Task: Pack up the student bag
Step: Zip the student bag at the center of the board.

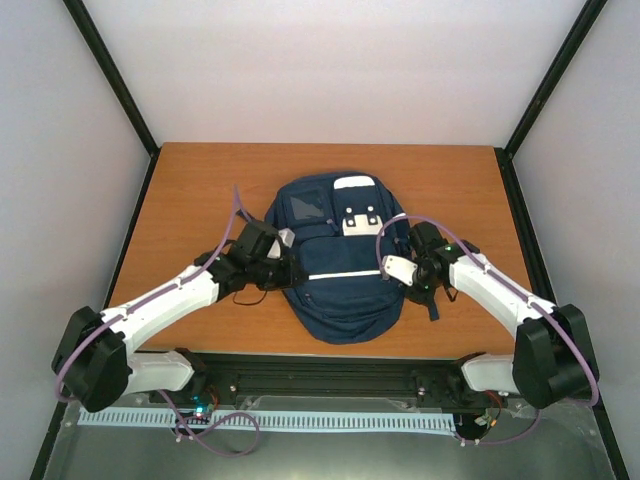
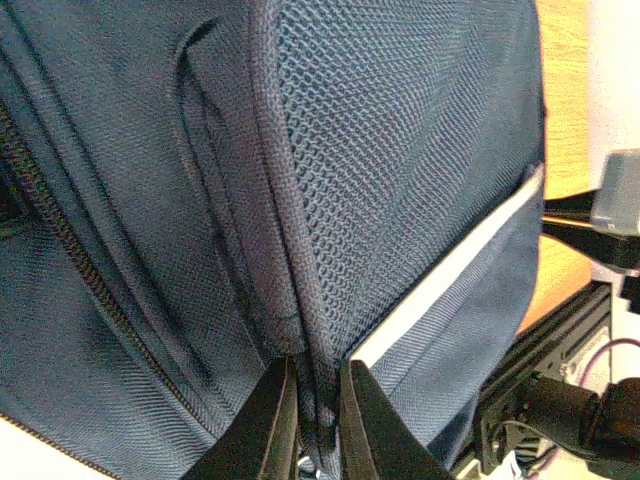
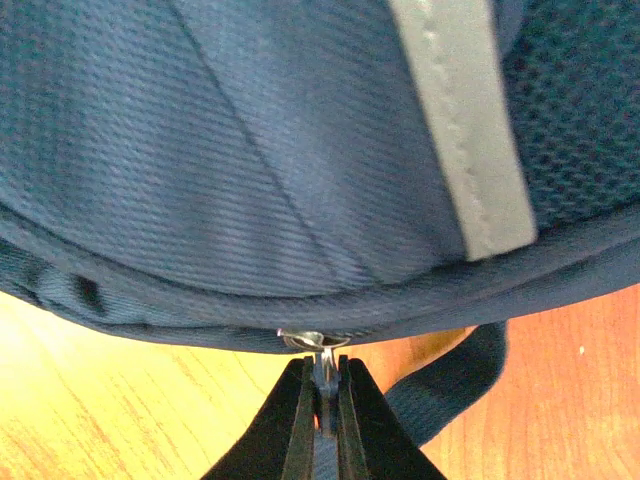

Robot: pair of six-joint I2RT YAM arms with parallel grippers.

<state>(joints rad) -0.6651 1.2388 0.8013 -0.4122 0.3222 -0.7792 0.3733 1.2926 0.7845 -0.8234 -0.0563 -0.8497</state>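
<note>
The navy-blue student bag (image 1: 335,265) lies flat in the middle of the wooden table, white patches toward the far end. My left gripper (image 1: 288,268) presses against the bag's left side; in the left wrist view it (image 2: 318,400) is shut on a fold of the bag's fabric (image 2: 318,385) beside the mesh side pocket (image 2: 400,150). My right gripper (image 1: 397,270) sits at the bag's right side; in the right wrist view it (image 3: 326,385) is shut on the metal zipper pull (image 3: 324,362) hanging from the bag's lower edge. A white reflective stripe (image 3: 465,130) runs across the fabric above.
A dark strap (image 3: 450,385) of the bag trails on the table (image 1: 200,190) right of the right gripper. Black frame posts (image 1: 115,85) and white walls enclose the table. The arm bases and a rail (image 1: 330,375) stand at the near edge.
</note>
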